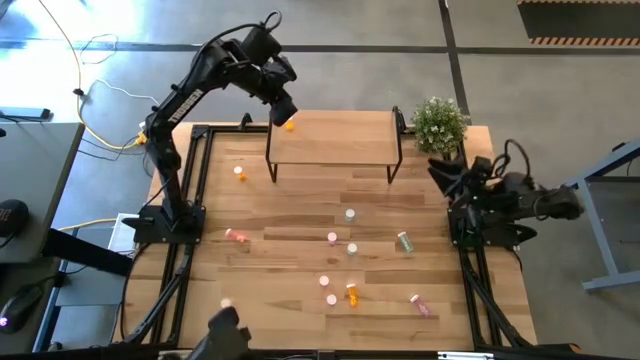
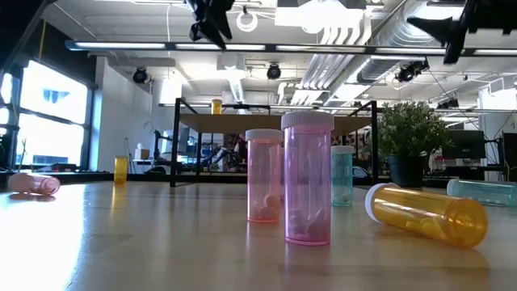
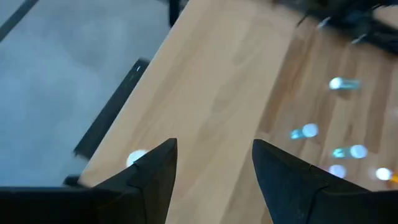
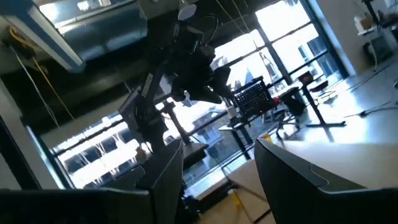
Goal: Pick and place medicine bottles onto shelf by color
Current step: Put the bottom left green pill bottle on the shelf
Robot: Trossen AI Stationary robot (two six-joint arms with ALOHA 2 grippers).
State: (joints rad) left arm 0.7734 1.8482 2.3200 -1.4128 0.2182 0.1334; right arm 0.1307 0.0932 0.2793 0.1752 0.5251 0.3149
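The shelf (image 1: 335,138) is a light-wood board on thin black legs at the table's far middle. One orange bottle (image 1: 290,126) stands upright near its far left corner; it also shows in the low view (image 2: 216,106). My left gripper (image 1: 283,108) hangs open and empty well above that corner (image 2: 212,24). In the left wrist view (image 3: 214,155) a white cap (image 3: 134,157) shows beside one finger. Several pink, pale green and orange bottles lie or stand on the table, among them a lying orange one (image 1: 352,295). My right gripper (image 4: 219,163) is open and empty at the table's right edge (image 1: 445,172).
A small potted plant (image 1: 438,125) stands at the shelf's right end. An orange bottle (image 1: 239,172) stands left of the shelf, and a pink one (image 1: 236,236) lies near the left arm's base. Two upright pink bottles (image 2: 307,178) stand close to the low camera.
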